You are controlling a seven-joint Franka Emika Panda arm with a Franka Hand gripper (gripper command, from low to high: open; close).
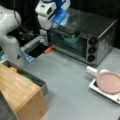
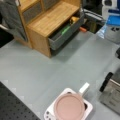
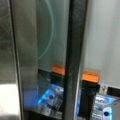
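Wooden drawer cabinet (image 1: 18, 92) stands nearest at a front view's bottom left, its grey drawer (image 1: 30, 77) pulled out with yellow and green items inside; in a front view the same cabinet (image 2: 50, 20) sits at the top left. Across the grey counter (image 1: 65, 82), at the right edge, a pink pan (image 1: 109, 82) rests on a white hot plate, which also shows in a front view (image 2: 85, 105). Farther back stands the steel toaster oven (image 1: 95, 32), three black knobs down its front and a teal bowl (image 1: 71, 39) behind its glass door (image 1: 67, 42). The gripper (image 1: 46, 35) hangs at the door's left end by the dark door handle (image 3: 72, 60), which the wrist view shows running upright just before the fingers (image 3: 58, 69). I cannot tell whether the jaws are wide or closed on it.
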